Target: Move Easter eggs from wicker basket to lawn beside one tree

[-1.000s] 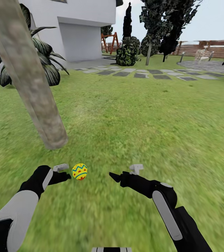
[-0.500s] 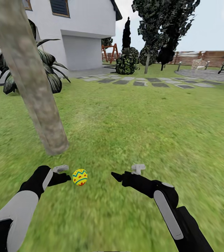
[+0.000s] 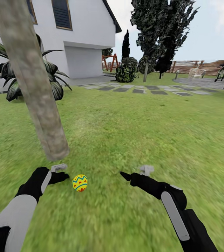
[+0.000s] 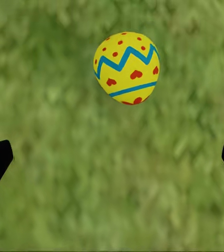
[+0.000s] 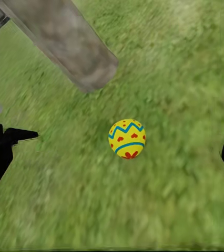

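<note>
Easter egg [image 3: 80, 182] still lying just beside left gripper; camera tilted up. Egg rests on lawn [image 3: 133, 133] near tree [image 3: 38, 94] base. Left wrist view: fingers spread wide, empty. Right gripper [image 3: 134, 173] also parted (right wrist view catches trunk foot). Open grass all round; tree crown cut off.

Easter egg [image 5: 126, 138] near tree [image 5: 70, 42]
</note>
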Controlling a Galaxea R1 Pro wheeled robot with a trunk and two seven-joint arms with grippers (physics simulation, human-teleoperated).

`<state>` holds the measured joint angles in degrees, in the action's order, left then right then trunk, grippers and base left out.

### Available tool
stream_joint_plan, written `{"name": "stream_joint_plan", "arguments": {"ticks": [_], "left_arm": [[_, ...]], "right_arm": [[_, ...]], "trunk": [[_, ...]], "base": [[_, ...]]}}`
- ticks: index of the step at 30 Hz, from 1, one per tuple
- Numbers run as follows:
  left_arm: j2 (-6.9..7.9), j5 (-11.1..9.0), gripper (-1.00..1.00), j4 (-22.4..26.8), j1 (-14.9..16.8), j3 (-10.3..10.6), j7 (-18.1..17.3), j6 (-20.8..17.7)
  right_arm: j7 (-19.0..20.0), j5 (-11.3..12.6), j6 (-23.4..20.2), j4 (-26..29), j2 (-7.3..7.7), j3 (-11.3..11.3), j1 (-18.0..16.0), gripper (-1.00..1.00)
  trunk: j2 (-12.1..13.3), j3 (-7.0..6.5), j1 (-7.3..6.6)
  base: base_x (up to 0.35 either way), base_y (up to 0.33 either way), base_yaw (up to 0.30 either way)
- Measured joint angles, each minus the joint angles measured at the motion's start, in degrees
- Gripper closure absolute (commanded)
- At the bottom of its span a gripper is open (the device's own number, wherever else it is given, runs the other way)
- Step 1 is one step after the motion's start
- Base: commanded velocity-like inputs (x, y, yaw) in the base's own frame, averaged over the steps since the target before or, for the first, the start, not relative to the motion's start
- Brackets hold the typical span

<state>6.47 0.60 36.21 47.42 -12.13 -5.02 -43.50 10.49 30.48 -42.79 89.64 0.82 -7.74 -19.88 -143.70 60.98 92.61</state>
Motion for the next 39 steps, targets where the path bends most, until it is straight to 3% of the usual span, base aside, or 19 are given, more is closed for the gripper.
{"name": "stream_joint_plan", "arguments": {"ticks": [3,8,11,16,18,21,24,32,36,39], "left_arm": [[-0.02,0.0,-1.00,2.7,-2.4,0.0,0.0,0.4],[-0.06,0.1,-1.00,8.3,-9.0,0.0,1.0,0.9],[-0.08,0.1,-1.00,10.8,-11.5,0.0,2.1,0.9],[-0.11,0.1,-1.00,16.1,-15.8,0.3,3.2,0.6],[-0.12,0.1,-1.00,19.1,-17.6,0.9,3.4,0.4],[-0.14,0.1,-1.00,26.4,-23.4,4.2,3.6,0.2],[-0.14,0.1,-1.00,30.7,-27.1,6.1,3.8,0.3],[-0.13,0.2,-1.00,32.7,-29.6,7.1,4.2,0.8],[-0.04,0.1,-1.00,31.0,-29.9,7.1,4.1,1.2],[0.01,0.2,-1.00,27.3,-30.0,7.1,4.1,4.7]], "right_arm": [[-0.5,-0.1,0.0,-0.1,0.02,0.1,0.7,-1.00],[-5.3,-0.2,0.5,-0.3,0.09,0.4,3.8,-1.00],[-8.8,-0.3,0.8,-0.7,0.11,0.5,5.8,-1.00],[-11.5,-0.4,1.3,-3.3,-0.04,0.5,7.6,-1.00],[-12.0,-0.4,1.5,-4.1,-0.21,0.5,7.9,-1.00],[-12.3,-0.5,1.6,-5.2,-0.33,0.4,8.1,-1.00],[-12.3,-0.4,2.5,-7.6,-0.42,0.5,8.2,-1.00],[-12.3,-0.5,10.2,-12.9,-0.18,0.5,8.3,-1.00],[-12.3,-0.4,12.0,-16.0,-0.20,0.6,8.3,-1.00],[-12.3,-0.4,13.4,-17.4,-0.38,0.6,8.3,-1.00]], "trunk": [[0.0,-0.67,-0.08],[0.1,-1.77,-0.21],[0.1,-2.44,-0.28],[0.2,-3.55,-0.41],[0.2,-3.99,-0.46],[0.3,-4.65,-0.54],[0.3,-5.32,-0.62],[0.4,-7.10,-0.82],[0.5,-7.98,-0.93],[1.7,-8.53,-1.58]], "base": [[0.000,0.000,0.000],[0.000,0.000,0.000],[0.000,0.000,0.000],[0.000,0.000,0.000],[0.000,0.000,0.000],[0.000,0.000,0.000],[0.000,0.000,0.000],[0.000,0.000,0.000],[0.000,0.000,0.000],[0.000,0.000,0.000]]}}
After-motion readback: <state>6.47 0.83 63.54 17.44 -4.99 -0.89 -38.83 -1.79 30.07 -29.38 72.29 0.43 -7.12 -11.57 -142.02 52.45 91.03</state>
